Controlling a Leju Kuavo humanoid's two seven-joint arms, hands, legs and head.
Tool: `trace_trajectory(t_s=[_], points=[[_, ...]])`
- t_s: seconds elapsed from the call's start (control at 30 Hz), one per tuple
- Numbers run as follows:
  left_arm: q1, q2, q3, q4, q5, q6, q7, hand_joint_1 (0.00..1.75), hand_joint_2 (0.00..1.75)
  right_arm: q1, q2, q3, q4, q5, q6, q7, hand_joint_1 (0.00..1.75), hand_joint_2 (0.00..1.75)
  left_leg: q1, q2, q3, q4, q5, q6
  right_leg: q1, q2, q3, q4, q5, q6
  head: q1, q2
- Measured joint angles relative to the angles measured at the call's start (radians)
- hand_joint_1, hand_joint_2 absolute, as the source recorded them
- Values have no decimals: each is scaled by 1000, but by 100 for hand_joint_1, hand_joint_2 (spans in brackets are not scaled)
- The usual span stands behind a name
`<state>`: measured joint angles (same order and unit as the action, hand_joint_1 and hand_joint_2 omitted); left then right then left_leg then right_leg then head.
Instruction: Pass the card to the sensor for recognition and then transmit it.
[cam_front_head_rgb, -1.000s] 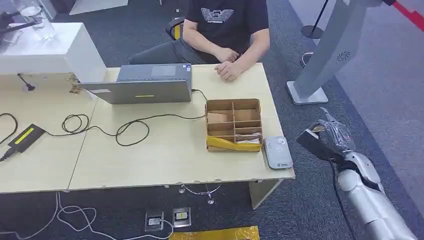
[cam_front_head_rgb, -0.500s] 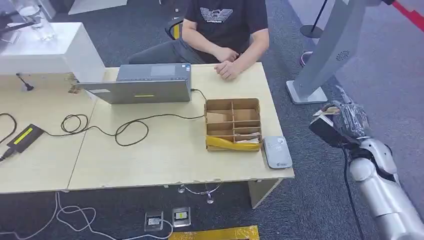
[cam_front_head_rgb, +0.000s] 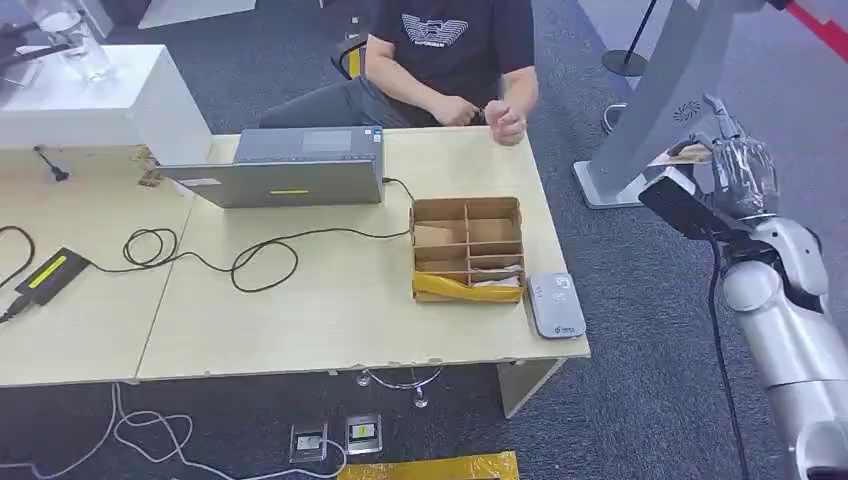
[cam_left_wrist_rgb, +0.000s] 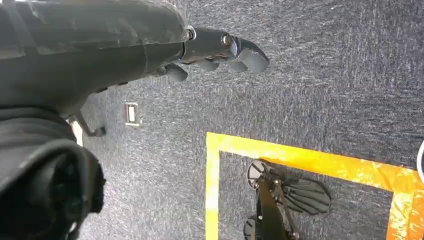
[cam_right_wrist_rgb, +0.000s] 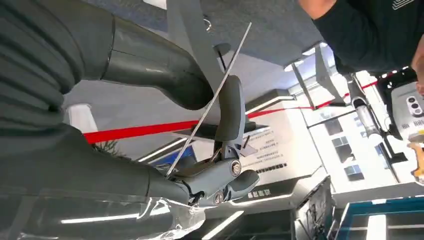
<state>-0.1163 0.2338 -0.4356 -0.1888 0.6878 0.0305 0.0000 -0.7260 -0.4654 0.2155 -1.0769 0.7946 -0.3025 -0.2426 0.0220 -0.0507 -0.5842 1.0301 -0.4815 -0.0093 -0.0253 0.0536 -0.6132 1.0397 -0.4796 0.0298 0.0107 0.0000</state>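
Right wrist view gave you the clearest look at the card (cam_right_wrist_rgb: 210, 102): it showed edge-on as a thin, pale, straight sliver, pinched between the thick grey thumb and the darker fingers (cam_right_wrist_rgb: 231, 115) of the right hand (cam_right_wrist_rgb: 210, 150). You could not read any print or colour on its face from that angle. From the head view, the right hand (cam_front_head_rgb: 735, 175) was raised off the right side of the table (cam_front_head_rgb: 330, 310), well apart from its edge and in front of the base of a grey stand (cam_front_head_rgb: 640, 130). A small tan edge at the fingers there may have been the card, though it was too small for you to be sure. The sensor (cam_front_head_rgb: 555, 305), a flat grey pad with rounded corners, lay at the table's front right corner, just beside a cardboard box (cam_front_head_rgb: 467, 250) with dividers. A person (cam_front_head_rgb: 450, 45) in a black shirt sat at the far side of the table, one hand (cam_front_head_rgb: 507, 125) lifted above its far edge. Your left hand (cam_left_wrist_rgb: 220, 50) hung over dark carpet, its fingers stretched out nearly straight with nothing in them.
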Motion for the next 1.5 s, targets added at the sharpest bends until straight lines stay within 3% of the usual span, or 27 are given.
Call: trace_trajectory(t_s=[0.53, 0.9, 1.5], points=[[0, -6, -18, 0, -8, 10, 0, 0, 0, 54, -17, 0, -56, -37, 22, 24, 175, 175, 0, 0, 0, 0, 0, 0, 0, 0, 0, 0, 0, 0, 0, 0], [-1, -8, -35, 0, -8, 9, -1, 0, 0, 63, -10, 11, -108, -17, 79, 46, 175, 175, 0, 0, 0, 0, 0, 0, 0, 0, 0, 0, 0, 0, 0, 0], [-1, -11, -52, 0, -7, 2, -1, 0, 0, 92, 3, 42, -138, -8, 90, 63, 175, 175, 0, 0, 0, 0, 0, 0, 0, 0, 0, 0, 0, 0, 0, 0]])
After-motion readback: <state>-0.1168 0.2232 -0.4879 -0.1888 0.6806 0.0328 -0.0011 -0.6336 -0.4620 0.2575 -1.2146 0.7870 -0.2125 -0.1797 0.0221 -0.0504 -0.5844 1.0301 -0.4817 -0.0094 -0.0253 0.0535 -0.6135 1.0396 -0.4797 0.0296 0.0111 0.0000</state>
